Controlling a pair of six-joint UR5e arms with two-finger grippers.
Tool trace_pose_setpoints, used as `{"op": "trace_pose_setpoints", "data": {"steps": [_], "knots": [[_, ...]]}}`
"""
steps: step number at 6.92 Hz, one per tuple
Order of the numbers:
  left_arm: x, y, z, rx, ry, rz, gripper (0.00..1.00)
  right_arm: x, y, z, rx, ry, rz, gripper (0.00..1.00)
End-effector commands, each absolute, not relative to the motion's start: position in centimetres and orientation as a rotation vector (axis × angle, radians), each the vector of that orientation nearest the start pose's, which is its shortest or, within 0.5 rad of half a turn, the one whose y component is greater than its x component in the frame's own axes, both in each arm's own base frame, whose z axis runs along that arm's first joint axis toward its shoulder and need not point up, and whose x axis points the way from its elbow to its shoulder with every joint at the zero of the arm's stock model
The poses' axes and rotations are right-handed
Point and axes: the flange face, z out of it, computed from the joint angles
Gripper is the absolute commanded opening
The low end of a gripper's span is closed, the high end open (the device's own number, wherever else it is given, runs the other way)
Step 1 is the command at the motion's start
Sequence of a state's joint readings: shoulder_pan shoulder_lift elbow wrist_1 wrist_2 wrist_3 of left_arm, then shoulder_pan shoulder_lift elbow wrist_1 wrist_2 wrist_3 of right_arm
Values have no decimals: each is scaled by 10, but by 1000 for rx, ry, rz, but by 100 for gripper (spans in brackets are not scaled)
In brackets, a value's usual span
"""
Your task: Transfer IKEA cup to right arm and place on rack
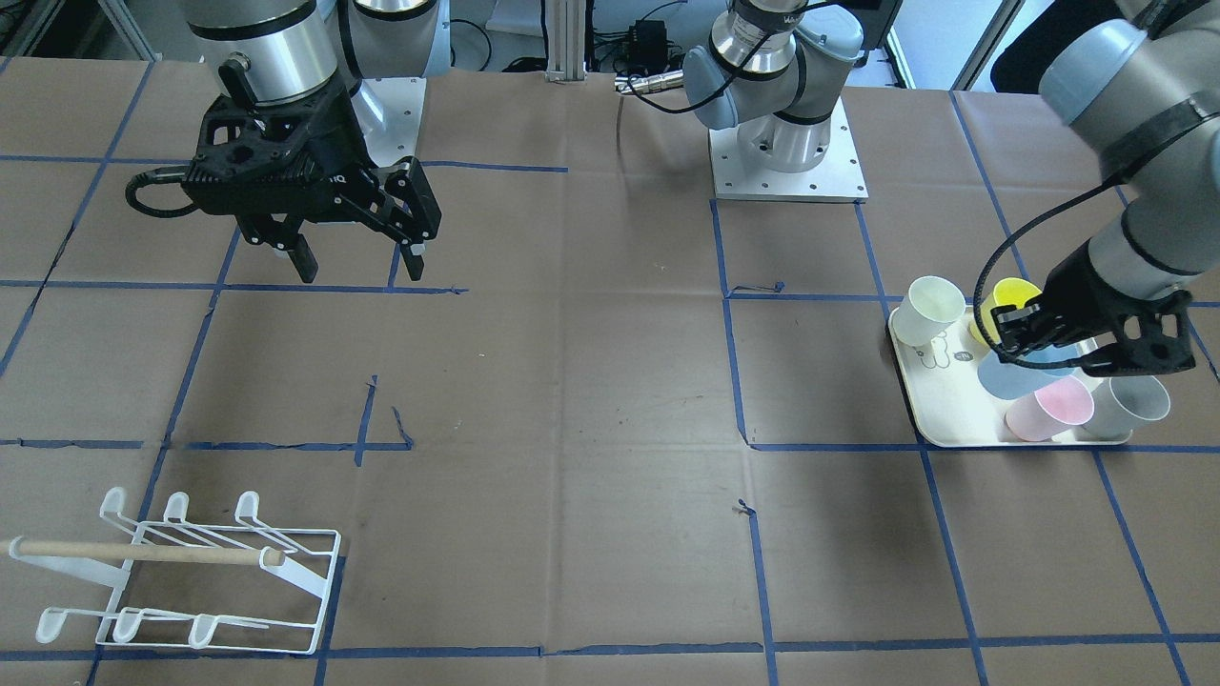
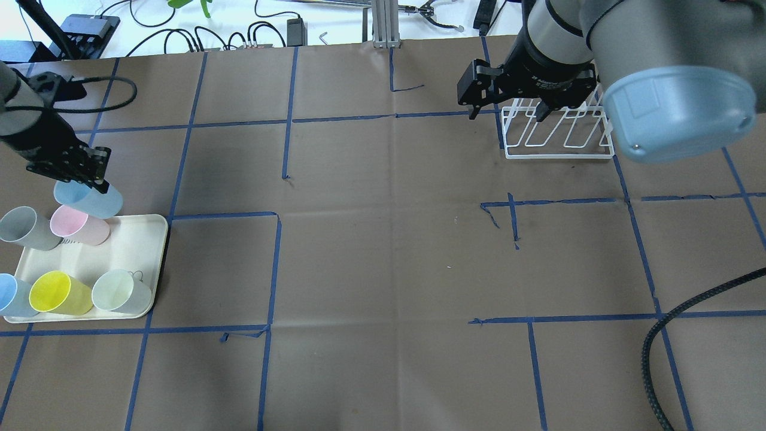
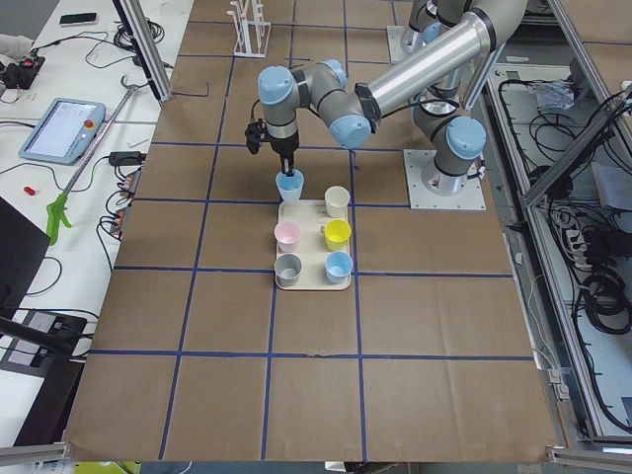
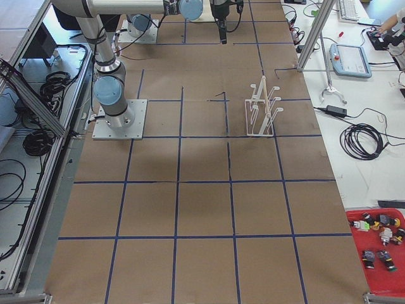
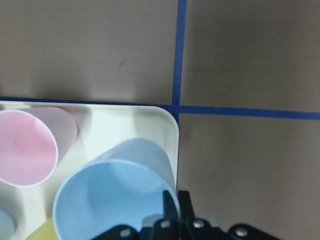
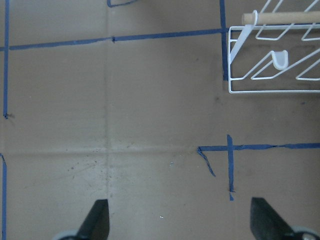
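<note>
Left gripper [image 2: 90, 178] is clamped on the rim of the pale blue cup [image 2: 90, 200], its fingers [image 5: 172, 205] pinched close on the cup's wall. The cup hangs tilted beneath it at a corner of the cream tray [image 2: 78, 263]; its base is clear of the tray. Just beside the gripped cup lie a pink cup [image 2: 75, 222] and a grey cup [image 2: 24, 227], with a yellow cup [image 2: 57, 292] farther along the tray on the robot's side of the gripper. Under everything is brown paper [image 2: 389, 257] covering the table, creased and scuffed, and divided into squares by blue tape [image 2: 335, 118]. Well apart, across the table, the right gripper [image 1: 360, 270] hovers above the paper with its fingers spread wide and nothing between them. The white wire rack [image 1: 191, 572] stands beyond it, toward the operators' edge, with its wooden dowel on top. Past that edge runs a white bench with coiled cables [image 4: 362, 140], a teach pendant [image 4: 351, 60] and a red bin [image 4: 380, 212] of small parts.
</note>
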State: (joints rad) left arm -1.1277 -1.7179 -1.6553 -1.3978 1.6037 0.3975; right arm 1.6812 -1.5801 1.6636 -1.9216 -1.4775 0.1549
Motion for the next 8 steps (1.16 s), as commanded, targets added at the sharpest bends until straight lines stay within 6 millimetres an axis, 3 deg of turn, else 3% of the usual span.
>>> {"op": "trace_pose_setpoints", "data": {"steps": [1,2,4,6,8], "knots": [[83,-563,461,-5,3209,-55,0,200,-493,480,32,2902,-521,100],[57,-574,463,47,3310,-135,0,204,-494,479,14,2841,-585,100],[-15,-568,484,236,3518,-362,0,212,-493,472,-39,2690,-741,100],[-73,-560,503,495,3605,-761,0,216,-483,458,112,2535,-853,100],[-98,-540,483,706,3543,-1204,0,220,-469,451,328,2328,-900,100]]}}
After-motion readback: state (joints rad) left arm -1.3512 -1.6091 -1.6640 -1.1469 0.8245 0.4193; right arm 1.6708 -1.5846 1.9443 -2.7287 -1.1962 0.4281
